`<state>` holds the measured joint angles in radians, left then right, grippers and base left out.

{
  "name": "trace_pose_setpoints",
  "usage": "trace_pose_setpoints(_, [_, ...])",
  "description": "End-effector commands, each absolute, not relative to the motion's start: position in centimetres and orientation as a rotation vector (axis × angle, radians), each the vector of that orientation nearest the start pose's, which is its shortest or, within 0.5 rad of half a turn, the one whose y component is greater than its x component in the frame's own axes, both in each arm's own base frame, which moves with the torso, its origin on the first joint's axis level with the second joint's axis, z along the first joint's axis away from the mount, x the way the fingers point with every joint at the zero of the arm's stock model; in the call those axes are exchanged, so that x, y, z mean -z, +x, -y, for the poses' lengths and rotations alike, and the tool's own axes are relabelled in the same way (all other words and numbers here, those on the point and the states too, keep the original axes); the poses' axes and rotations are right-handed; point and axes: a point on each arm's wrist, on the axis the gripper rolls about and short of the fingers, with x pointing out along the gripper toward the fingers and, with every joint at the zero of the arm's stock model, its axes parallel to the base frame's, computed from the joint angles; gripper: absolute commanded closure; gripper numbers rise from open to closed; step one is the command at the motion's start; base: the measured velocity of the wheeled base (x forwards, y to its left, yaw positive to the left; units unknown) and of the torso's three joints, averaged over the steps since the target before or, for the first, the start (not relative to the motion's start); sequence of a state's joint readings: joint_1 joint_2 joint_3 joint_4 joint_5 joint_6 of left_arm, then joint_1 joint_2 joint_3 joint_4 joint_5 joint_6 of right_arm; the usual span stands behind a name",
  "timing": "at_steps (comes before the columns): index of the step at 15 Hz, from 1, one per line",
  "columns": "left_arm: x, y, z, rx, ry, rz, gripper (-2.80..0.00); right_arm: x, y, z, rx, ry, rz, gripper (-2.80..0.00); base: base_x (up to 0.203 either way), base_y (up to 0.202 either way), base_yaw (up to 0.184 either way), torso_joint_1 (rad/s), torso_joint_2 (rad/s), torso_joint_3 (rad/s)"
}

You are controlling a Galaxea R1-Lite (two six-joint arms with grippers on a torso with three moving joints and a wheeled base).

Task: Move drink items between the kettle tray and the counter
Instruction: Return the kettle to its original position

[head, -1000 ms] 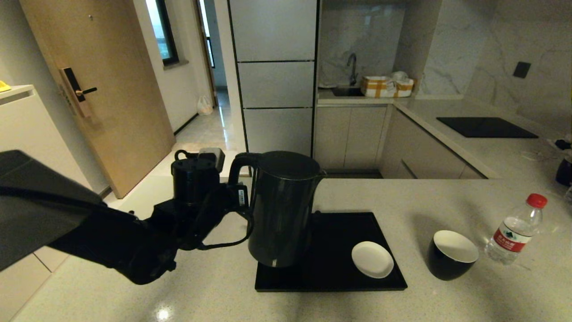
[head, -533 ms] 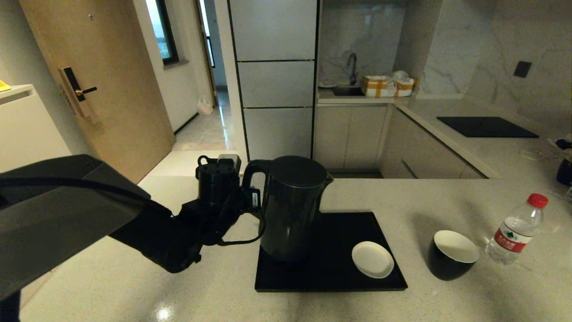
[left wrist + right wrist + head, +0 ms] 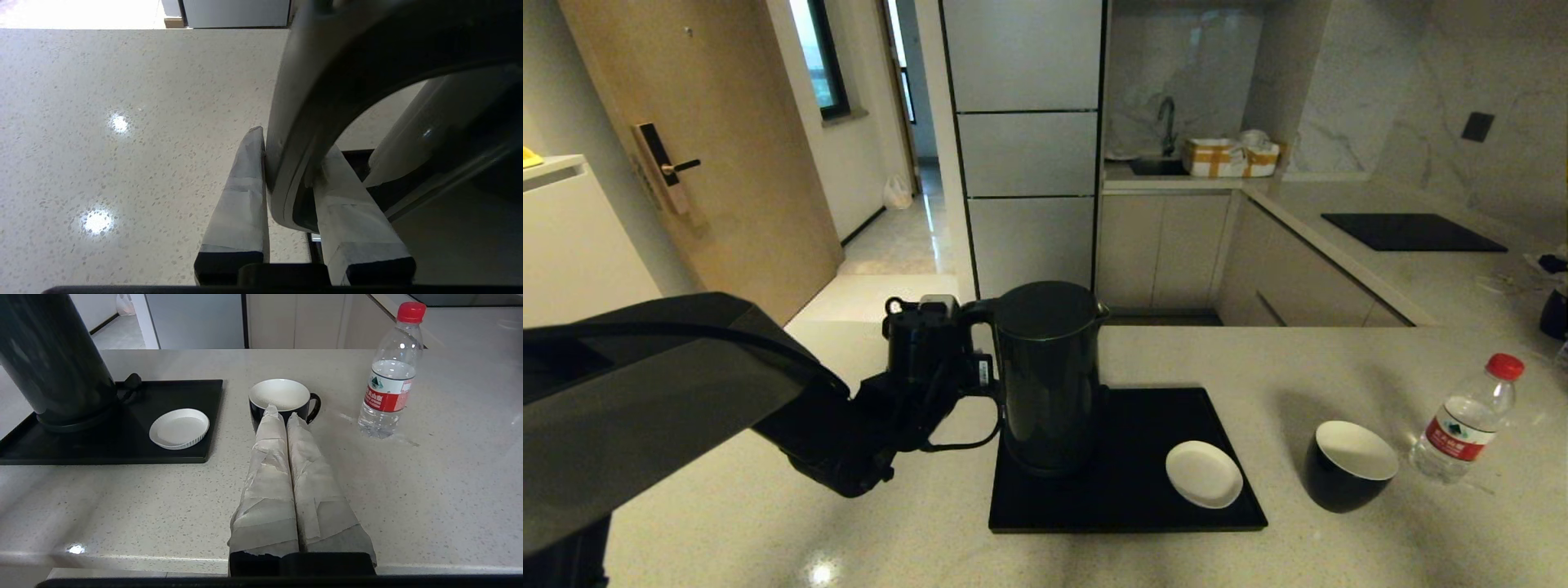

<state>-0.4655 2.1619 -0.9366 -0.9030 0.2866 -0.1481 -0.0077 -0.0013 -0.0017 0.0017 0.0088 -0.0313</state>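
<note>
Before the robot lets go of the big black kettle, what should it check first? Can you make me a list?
1. Kettle standing straight on its round base on the tray: ok, it looks upright.
2. Left gripper shut on the kettle's handle: ok.
3. White saucer apart from the kettle: ok.
4. Cup and bottle off the tray, on the counter: ok.
5. Kettle fully seated on the base: cannot tell.
6. Right gripper shut and away from the tray: ok.
</note>
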Motion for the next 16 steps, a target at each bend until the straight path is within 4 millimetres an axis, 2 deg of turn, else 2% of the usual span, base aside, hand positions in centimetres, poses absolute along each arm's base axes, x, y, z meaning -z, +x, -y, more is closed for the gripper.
trace_pose_setpoints(1, [-7.5, 35.9, 16.3, 0.131, 0.015, -0.316, 0.00, -7.6, -2.3, 0.0, -0.002, -0.032, 0.002, 0.00, 0.000, 0.000, 0.000, 0.000, 0.00, 0.000])
trace_pose_setpoints(5, [-7.6, 35.9, 16.0, 0.122, 0.052, -0.314, 0.00, -7.6, -2.3, 0.0, -0.002, -0.032, 0.002, 0.00, 0.000, 0.000, 0.000, 0.000, 0.00, 0.000])
trace_pose_setpoints(7, [-6.7, 35.3, 15.5, 0.077, 0.099, -0.344, 0.00, -7.6, -2.3, 0.0, -0.002, -0.032, 0.002, 0.00, 0.000, 0.000, 0.000, 0.000, 0.00, 0.000])
trace_pose_setpoints(10, [-7.4, 34.7, 15.4, 0.083, 0.117, -0.335, 0.00, -7.6, -2.3, 0.0, -0.001, -0.032, 0.003, 0.00, 0.000, 0.000, 0.000, 0.000, 0.00, 0.000])
trace_pose_setpoints(16, [-7.2, 33.1, 17.3, 0.152, 0.167, -0.345, 0.00, -7.6, -2.3, 0.0, -0.002, -0.032, 0.002, 0.00, 0.000, 0.000, 0.000, 0.000, 0.00, 0.000])
